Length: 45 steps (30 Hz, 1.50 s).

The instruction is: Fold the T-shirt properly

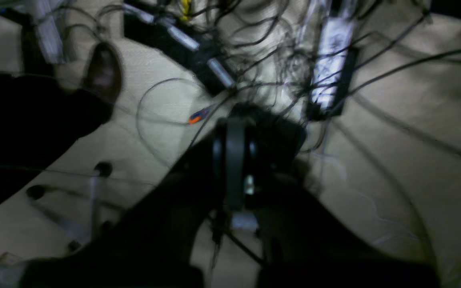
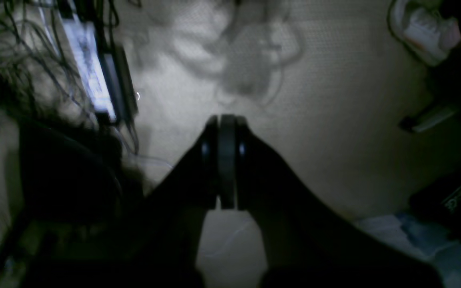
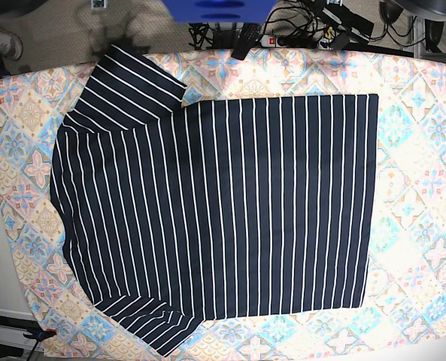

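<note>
**No fold made yet: shirt lies flat, both arms away from it**

Left wrist view: your left gripper (image 1: 234,160) has its fingers pressed together with nothing between them. Below it you see pale floor, a tangle of cables (image 1: 254,52), two power strips and a person's leg and shoe. The picture is dim and blurred, and no shirt shows in it.

Right wrist view: your right gripper (image 2: 227,160) is likewise closed and empty. It hangs over bare floor, with one of the same lit strips (image 2: 90,76) off to one side. Again no shirt.

Base view: the shirt (image 3: 223,203) is spread open on the patterned cloth (image 3: 418,226) that covers the bench. Its collar end points to this view's left and its hem to the right. One sleeve (image 3: 128,86) fans out at the top left, the other (image 3: 151,323) at the bottom left. The body lies smooth, in a single layer as far as you can see, with no edge turned over. Only the gripper tips show here, at the top edge.

So the laying-out looks done, and every fold is left to you: sleeves in, sides over, then the length doubled. You must first bring both arms over the bench and open the fingers.
</note>
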Each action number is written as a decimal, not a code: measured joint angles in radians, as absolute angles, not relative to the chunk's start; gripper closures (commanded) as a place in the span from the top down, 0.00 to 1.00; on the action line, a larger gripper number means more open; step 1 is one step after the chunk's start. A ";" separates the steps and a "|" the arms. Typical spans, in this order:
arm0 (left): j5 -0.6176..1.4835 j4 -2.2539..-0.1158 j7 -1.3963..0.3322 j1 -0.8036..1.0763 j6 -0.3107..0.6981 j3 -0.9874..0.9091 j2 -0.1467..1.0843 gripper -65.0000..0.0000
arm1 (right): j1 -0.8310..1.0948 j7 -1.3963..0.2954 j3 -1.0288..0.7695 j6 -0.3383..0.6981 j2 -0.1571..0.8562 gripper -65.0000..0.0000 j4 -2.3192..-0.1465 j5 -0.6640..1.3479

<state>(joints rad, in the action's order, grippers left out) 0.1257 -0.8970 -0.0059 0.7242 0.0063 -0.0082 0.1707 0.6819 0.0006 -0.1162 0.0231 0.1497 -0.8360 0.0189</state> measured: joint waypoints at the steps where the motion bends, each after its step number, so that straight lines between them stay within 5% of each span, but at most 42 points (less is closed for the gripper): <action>1: 0.150 -0.934 -0.006 0.741 -0.001 -0.009 0.179 0.00 | 0.691 -0.003 -0.135 0.021 0.152 0.00 -0.864 0.018; 22: 0.188 -1.863 -0.182 1.047 0.007 -0.121 0.211 0.00 | 0.851 -0.085 -0.232 0.020 0.170 0.00 -1.335 0.010; 30: 0.471 -1.880 -0.206 0.917 -0.003 -0.121 0.205 0.01 | 0.849 -0.196 -0.295 0.022 0.175 0.00 -1.519 0.014; 41: 0.991 -1.846 -0.649 0.704 -0.001 -0.398 0.188 0.01 | 0.849 -0.280 -0.297 0.021 0.175 0.00 -1.597 0.016; 45: 1.024 -1.773 -0.746 0.654 -0.012 -0.496 0.147 0.01 | 0.841 -0.275 -0.297 0.022 0.180 0.00 -1.599 0.016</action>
